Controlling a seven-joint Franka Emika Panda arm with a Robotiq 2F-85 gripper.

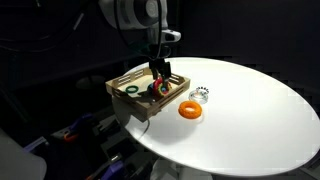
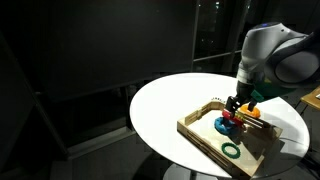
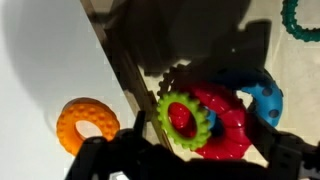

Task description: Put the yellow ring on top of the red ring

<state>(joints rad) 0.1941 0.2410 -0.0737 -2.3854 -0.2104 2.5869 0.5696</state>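
In the wrist view the yellow-green toothed ring (image 3: 184, 120) lies tilted on the left part of the thick red ring (image 3: 225, 125), inside the wooden tray (image 3: 125, 70). My gripper (image 3: 190, 160) hangs just above them with its dark fingers spread to either side of the yellow ring, not touching it. In both exterior views the gripper (image 1: 160, 76) (image 2: 237, 108) is low over the tray (image 1: 120, 82) (image 2: 196, 127). The red ring (image 2: 229, 123) shows under the fingers.
A blue ring (image 3: 265, 95) lies against the red ring. A dark green ring (image 1: 131, 91) (image 2: 232, 150) (image 3: 300, 20) sits at the tray's other end. An orange ring (image 1: 190, 110) (image 3: 85, 122) and a small clear ring (image 1: 201, 95) lie on the round white table (image 1: 250, 120).
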